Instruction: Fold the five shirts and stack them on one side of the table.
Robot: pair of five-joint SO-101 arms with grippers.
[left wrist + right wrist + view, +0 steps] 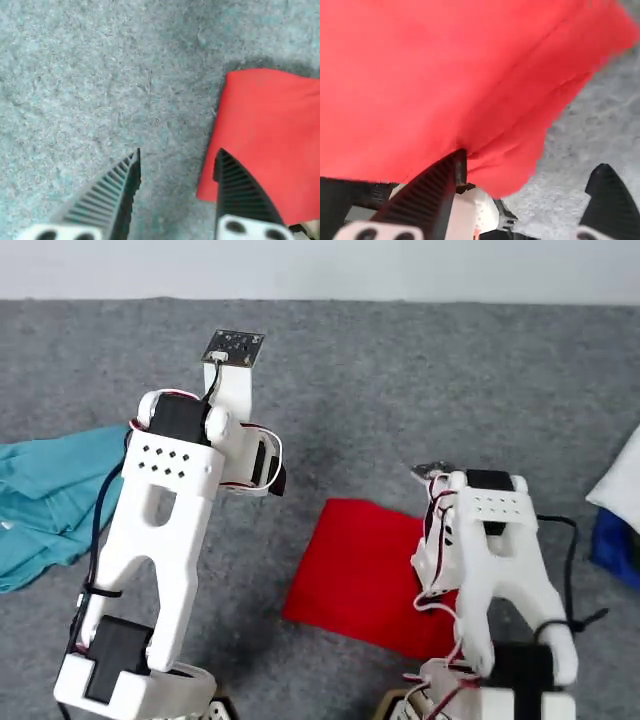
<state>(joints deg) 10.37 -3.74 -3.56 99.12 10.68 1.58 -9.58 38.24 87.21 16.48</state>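
I am holding my left pincer (178, 155) and right pincer (532, 160) open by the red shirt (360, 570), where a fingertip snagging its edge could undo the fold.

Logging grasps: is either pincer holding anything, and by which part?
Nothing is held. The left pincer is open over the table beside the red shirt; the right pincer is open at the shirt's edge.

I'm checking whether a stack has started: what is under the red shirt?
The red shirt lies on the grey table covering, seen along its free edges. Its own cloth hides anything flat beneath, and the right arm covers its near corner in the high view.
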